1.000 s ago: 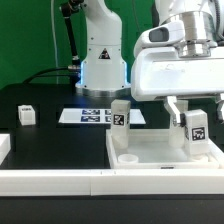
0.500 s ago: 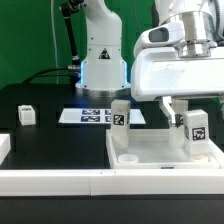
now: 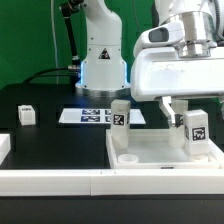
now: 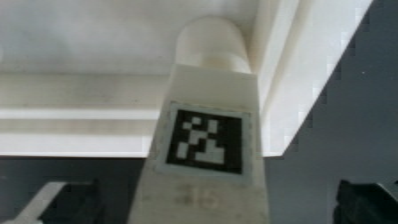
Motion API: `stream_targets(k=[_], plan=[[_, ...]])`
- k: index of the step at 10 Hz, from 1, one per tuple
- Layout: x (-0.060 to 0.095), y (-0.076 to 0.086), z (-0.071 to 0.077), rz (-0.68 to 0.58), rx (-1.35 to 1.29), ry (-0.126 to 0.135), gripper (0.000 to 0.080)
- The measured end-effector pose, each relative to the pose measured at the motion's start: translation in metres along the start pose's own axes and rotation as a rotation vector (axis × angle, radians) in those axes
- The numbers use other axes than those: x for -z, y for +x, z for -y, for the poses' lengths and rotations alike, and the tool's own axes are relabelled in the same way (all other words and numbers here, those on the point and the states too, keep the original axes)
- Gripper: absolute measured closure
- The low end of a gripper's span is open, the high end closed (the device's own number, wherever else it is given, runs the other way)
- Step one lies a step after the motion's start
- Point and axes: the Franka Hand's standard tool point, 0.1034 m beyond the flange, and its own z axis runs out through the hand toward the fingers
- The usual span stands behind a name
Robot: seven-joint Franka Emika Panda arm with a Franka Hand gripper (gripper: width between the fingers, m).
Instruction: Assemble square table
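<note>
The white square table top lies at the front of the exterior view's right. Three tagged white legs stand on it: one at its left back corner, one at its right back corner and one at its right front corner. My gripper hangs over the right front leg. In the wrist view that leg stands between my dark fingers, with a gap on each side, so the gripper is open around it. The table top's rim runs behind the leg. A fourth leg stands loose on the black table at the left.
The marker board lies behind the table top, in front of the arm's white base. Long white rails run along the front edge. A white piece sits at the far left edge.
</note>
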Motion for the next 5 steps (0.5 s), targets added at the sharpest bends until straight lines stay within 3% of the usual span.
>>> stream_targets(k=[2,4,5], plan=[[0.006,0.003,-0.006,0.092,-0.061,0.043,0.0150],[0.002,0.000,-0.001,0.123,-0.086,0.056,0.0150],[-0.001,-0.003,0.006,0.231,-0.112,0.100,0.0150]])
